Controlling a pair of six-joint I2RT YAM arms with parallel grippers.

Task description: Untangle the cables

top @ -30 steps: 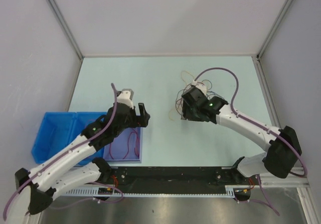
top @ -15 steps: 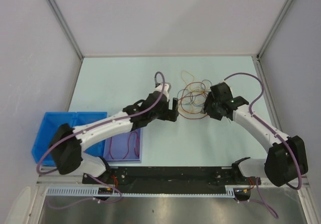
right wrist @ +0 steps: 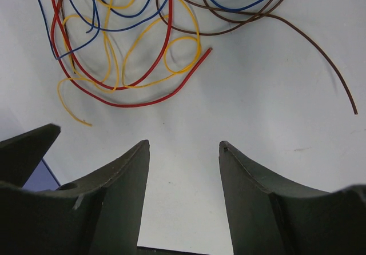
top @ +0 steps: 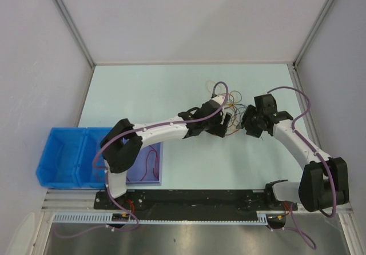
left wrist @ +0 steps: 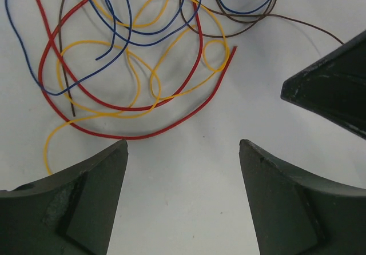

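**Both arms at the tangle, nothing gripped.**
The left gripper (left wrist: 183, 146) has its fingers spread wide, with only bare table (left wrist: 183, 209) between them. The cables (left wrist: 134, 72), red, yellow, blue and brown loops crossing one another, lie just ahead of its tips and toward its left finger, not touching. The right gripper (right wrist: 184, 143) has its fingers parted around bare table; the same tangle lies ahead and to its left, and a brown strand (right wrist: 331, 60) trails off ahead to its right. The two grippers' tips are near each other. The blue bins (top: 60, 152) and purple tray (top: 137, 175) are well to the left of the left gripper.
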